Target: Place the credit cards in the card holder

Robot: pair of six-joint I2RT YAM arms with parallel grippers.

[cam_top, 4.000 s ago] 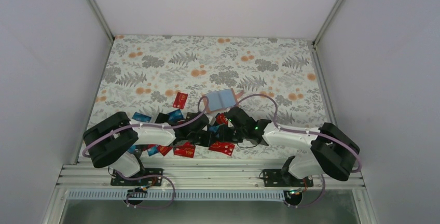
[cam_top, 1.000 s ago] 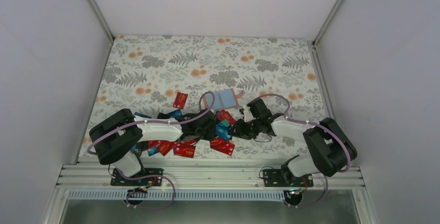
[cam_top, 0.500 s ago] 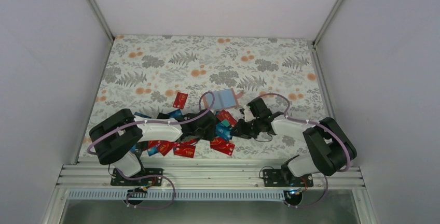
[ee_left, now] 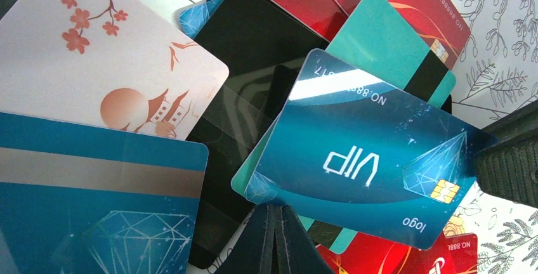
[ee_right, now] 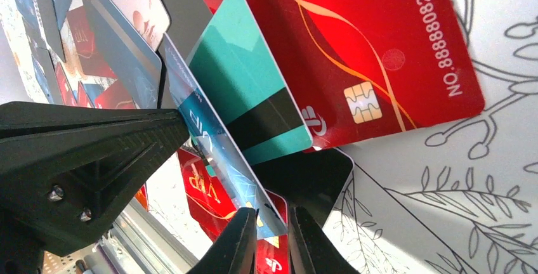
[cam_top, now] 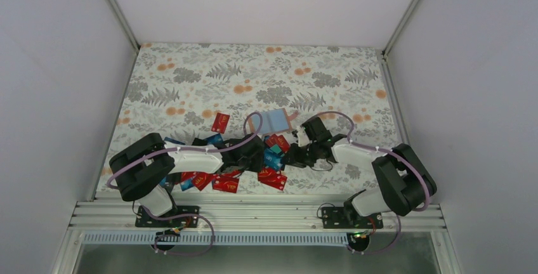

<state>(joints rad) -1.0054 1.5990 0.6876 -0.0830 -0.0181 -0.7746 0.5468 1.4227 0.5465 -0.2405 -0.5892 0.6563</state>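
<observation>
Right pincer (ee_right: 273, 223) sits narrow around blue card (ee_left: 361, 160) corner, grip unclear, left pincer (ee_left: 276, 223) clamped on its edge; shallow bite could drop it short of holder (cam_top: 274, 120) lying open beyond pile (cam_top: 269, 174).

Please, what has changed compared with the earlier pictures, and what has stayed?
The right gripper edged right and its fingers closed on the chip corner of the blue VIP card. The left gripper shifted slightly forward, staying shut. The card holder and the lone red card left of it did not move.
</observation>
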